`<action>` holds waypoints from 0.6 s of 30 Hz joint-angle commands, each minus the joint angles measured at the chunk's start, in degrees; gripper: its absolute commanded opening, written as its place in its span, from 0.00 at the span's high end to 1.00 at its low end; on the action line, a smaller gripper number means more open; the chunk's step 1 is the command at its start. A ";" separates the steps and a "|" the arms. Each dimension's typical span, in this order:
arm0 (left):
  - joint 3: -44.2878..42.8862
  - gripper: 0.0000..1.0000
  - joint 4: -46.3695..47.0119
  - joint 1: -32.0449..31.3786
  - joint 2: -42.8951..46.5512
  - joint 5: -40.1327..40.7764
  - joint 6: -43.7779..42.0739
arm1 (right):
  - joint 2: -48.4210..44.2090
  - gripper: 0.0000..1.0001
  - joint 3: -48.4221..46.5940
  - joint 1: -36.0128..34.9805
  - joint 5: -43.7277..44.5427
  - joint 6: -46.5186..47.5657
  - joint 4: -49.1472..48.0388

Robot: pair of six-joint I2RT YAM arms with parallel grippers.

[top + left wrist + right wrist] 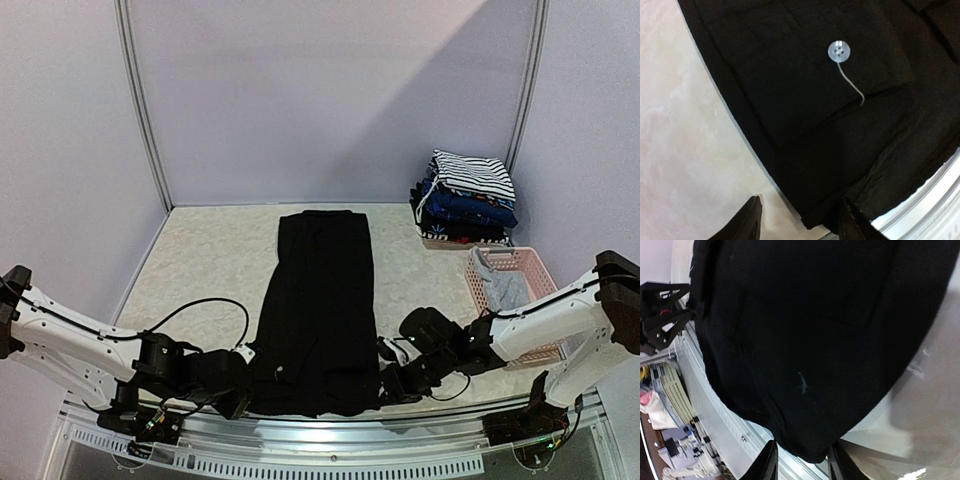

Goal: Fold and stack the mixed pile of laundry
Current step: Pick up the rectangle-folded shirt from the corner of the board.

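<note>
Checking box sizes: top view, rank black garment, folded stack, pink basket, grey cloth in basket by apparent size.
1. black garment
2. folded stack and pink basket: alike, basket partly hidden
3. grey cloth

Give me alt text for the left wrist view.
A black garment fills most of the frame, one corner lying between the fingers of the open left gripper. A white button on it trails a loose thread; pale marbled table shows at left.
</note>
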State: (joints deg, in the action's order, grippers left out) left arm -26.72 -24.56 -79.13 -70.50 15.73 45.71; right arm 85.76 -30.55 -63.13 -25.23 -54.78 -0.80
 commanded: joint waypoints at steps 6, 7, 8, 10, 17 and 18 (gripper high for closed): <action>1.81 0.51 5.73 -0.94 -2.32 -1.55 0.99 | 3.10 0.84 -0.74 -1.40 2.32 0.68 3.29; 1.94 0.54 5.94 -0.94 -2.48 -1.57 1.24 | 3.07 0.87 -0.82 -1.38 2.50 0.76 3.46; 2.07 0.59 6.31 -0.94 -2.66 -1.58 1.31 | 3.05 0.90 -0.87 -1.39 2.67 0.94 3.81; 1.99 0.71 6.93 -0.94 -2.71 -1.34 1.21 | 2.78 0.95 -1.48 -1.46 3.37 1.72 5.17; 0.65 1.00 7.09 -0.94 -0.17 -0.14 0.19 | -1.04 1.00 -4.02 -1.44 6.71 4.84 11.62; 0.37 1.00 6.72 -0.94 0.49 0.22 0.07 | -1.36 1.00 -4.57 -1.39 7.24 5.41 12.73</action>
State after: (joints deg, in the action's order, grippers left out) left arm -25.87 -17.61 -79.26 -71.92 15.44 46.28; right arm 86.63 -33.12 -64.14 -21.71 -52.10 5.37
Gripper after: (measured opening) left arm 0.010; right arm 0.015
